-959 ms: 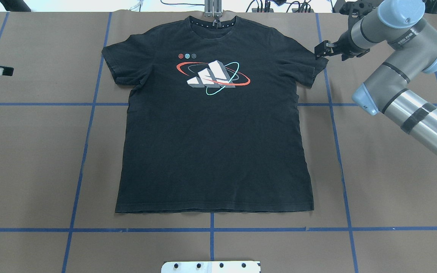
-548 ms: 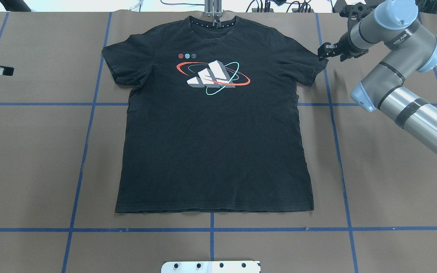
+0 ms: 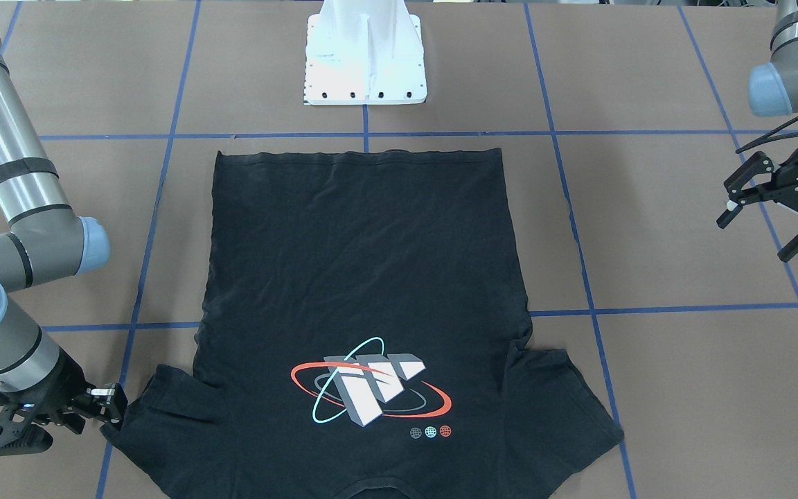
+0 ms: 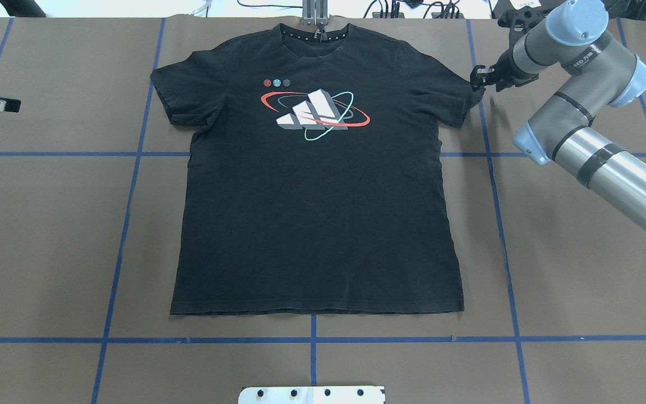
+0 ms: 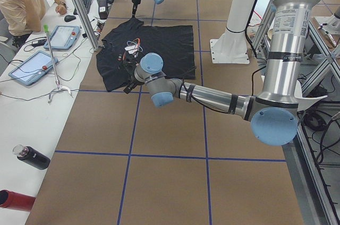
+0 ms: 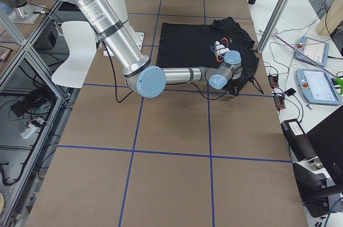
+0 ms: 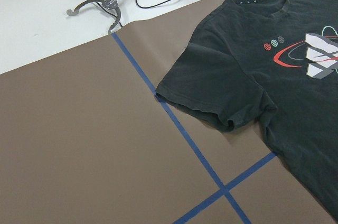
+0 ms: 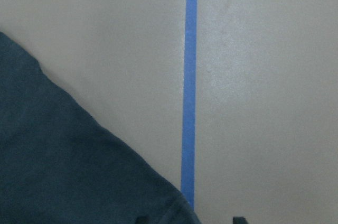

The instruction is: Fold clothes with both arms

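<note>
In the front-facing view the black T-shirt (image 3: 364,277) lies flat, print up, in the middle of the brown table (image 3: 676,360), hem toward the white pedestal base (image 3: 364,62) at the top and collar at the bottom edge. At lower left the right gripper (image 3: 109,407) is down at the tip of one sleeve. At right the left gripper (image 3: 752,239) hangs well apart from the shirt, jaws spread wide and holding nothing.

From overhead the shirt fills the centre, collar at the top. The right gripper meets the sleeve edge at upper right, and the left gripper sits at the far left edge.

In the left-end view a black bottle (image 5: 32,157) and a red one (image 5: 13,200) lie on the white bench at lower left; their contents cannot be told.

In the right-end view the near arm reaches to the shirt's near sleeve.

The left wrist view shows a sleeve and the logo at right, beside crossed blue tape (image 7: 200,155).

In the right wrist view two dark fingertips (image 8: 238,220) stand apart at the bottom edge, with the sleeve corner between them, not clamped.
</note>
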Action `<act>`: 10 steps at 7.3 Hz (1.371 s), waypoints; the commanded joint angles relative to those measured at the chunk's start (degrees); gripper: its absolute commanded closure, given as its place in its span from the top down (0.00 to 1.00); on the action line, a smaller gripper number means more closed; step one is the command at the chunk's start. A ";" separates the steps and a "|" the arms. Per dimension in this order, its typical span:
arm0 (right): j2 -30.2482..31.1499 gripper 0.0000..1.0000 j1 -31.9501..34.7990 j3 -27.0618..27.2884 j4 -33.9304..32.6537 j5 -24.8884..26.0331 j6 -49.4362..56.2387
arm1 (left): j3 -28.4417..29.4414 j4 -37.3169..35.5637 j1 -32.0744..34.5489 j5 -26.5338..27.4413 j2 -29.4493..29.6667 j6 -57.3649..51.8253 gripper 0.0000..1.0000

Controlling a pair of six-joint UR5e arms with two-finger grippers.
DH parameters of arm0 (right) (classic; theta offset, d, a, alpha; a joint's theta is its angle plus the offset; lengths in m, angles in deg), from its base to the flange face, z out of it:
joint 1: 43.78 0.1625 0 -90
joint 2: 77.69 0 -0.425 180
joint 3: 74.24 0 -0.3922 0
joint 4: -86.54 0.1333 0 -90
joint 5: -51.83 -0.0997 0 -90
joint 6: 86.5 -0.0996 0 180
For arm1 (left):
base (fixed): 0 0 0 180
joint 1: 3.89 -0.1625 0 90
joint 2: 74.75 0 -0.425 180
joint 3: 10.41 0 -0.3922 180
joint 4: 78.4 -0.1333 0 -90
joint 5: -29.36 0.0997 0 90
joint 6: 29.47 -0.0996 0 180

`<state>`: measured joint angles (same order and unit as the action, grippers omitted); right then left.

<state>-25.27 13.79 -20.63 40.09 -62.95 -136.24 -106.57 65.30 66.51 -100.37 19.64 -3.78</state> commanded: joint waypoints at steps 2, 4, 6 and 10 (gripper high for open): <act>-0.74 0.45 -0.70 -0.79 -0.04 1.13 0.00 | 0.00 0.00 0.00 0.09 -0.09 -0.03 1.00; -0.66 0.05 -0.88 -0.80 -0.04 1.22 0.00 | 0.35 0.00 0.00 0.09 0.00 -0.12 1.00; -0.22 0.00 -0.80 -0.45 -0.04 1.22 0.00 | 0.35 0.08 0.00 0.00 0.00 -0.12 1.00; -2.39 0.00 -0.97 11.91 -11.59 1.22 -5.84 | 0.62 0.09 0.00 0.00 0.00 -0.12 1.00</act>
<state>-25.98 13.11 -13.25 34.45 -61.83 -138.23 -105.99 65.39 66.52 -100.37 19.64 -3.89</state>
